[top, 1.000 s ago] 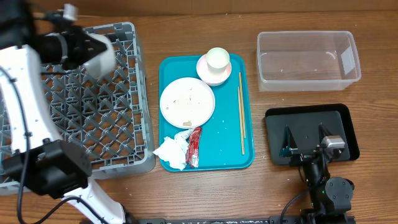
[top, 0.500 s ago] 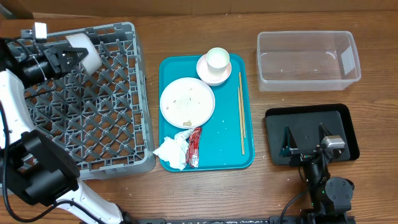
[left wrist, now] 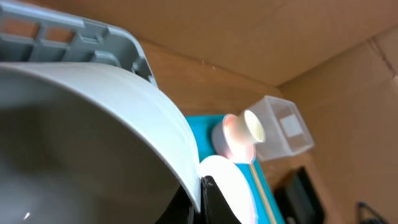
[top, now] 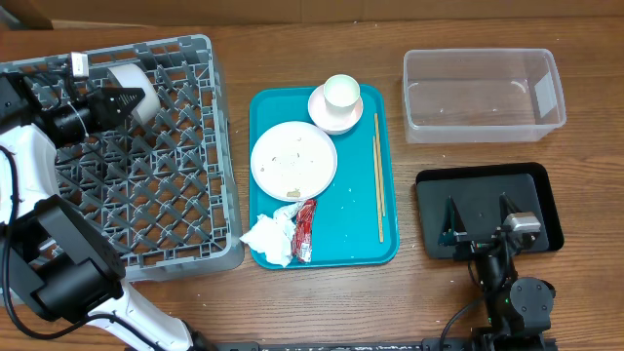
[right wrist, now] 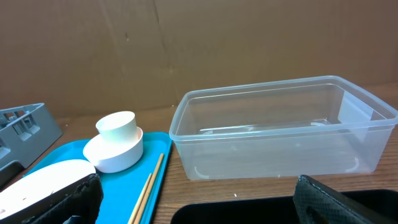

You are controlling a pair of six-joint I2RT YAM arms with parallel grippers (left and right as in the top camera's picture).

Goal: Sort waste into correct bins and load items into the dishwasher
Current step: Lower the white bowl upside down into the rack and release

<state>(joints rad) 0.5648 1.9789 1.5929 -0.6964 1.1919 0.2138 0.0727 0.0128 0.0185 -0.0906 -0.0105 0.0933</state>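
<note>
Well left of the teal tray (top: 356,224), over the far part of the dish rack (top: 146,195), the left gripper (top: 115,100) is pinched on the rim of the grey-white bowl (top: 136,90), which is tipped on its side; whether it touches the lattice cannot be told. The bowl is judged rigid, glazed and slippery, so a rim pinch is the sound hold (the left wrist view shows one finger against the wall edge). On the tray, the plate (top: 293,161) lies flat and would need an edge grip. The small cup (top: 341,93) sits inside a white bowl (top: 327,119) at the tray's far end. The napkin (top: 270,238) and red wrapper (top: 305,229) at its near edge are light, soft, and pinchable anywhere. The chopsticks (top: 379,175) are thin and likely to roll. Right of the tray, the right gripper (top: 478,222) hovers spread, empty, over the black tray (top: 483,185).
</note>
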